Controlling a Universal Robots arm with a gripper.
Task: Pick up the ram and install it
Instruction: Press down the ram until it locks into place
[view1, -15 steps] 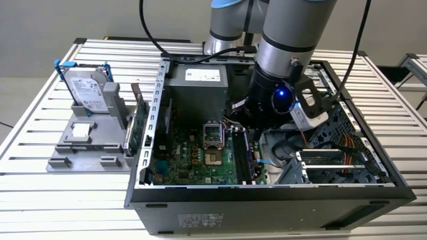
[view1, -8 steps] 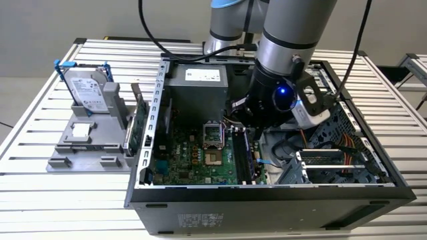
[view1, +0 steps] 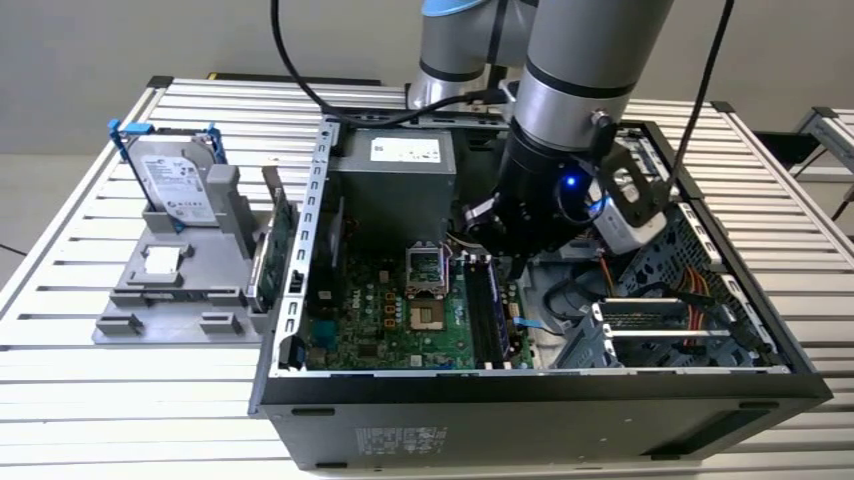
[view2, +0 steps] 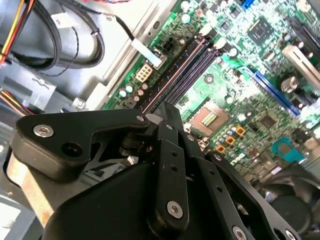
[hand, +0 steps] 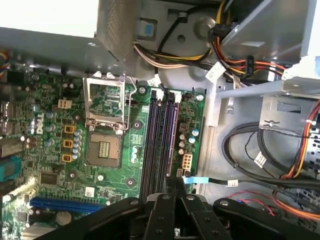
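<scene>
Black tool (view1: 505, 258) is down inside the open dark-grey computer case (view1: 534, 405), its tips narrow, nearly together in both wrist views (view2: 162, 112) (hand: 175, 184). It hangs just over the long black memory slots (hand: 162, 145) on the green motherboard (hand: 50, 150). I cannot tell where the ram is, or whether the tips pinch it.

Exterior view: high, set back, looking steeply down on open computer case (view1: 534, 300) lying on slatted table (view1: 80, 380). First wrist view: close above motherboard (hand: 75, 150), facing down past hand (hand: 175, 210). Second wrist view: equally close, tilted, looking over hand (view2: 165, 135). Shared by all three: memory slots (view1: 487, 305) beside processor socket (view1: 424, 270).
</scene>
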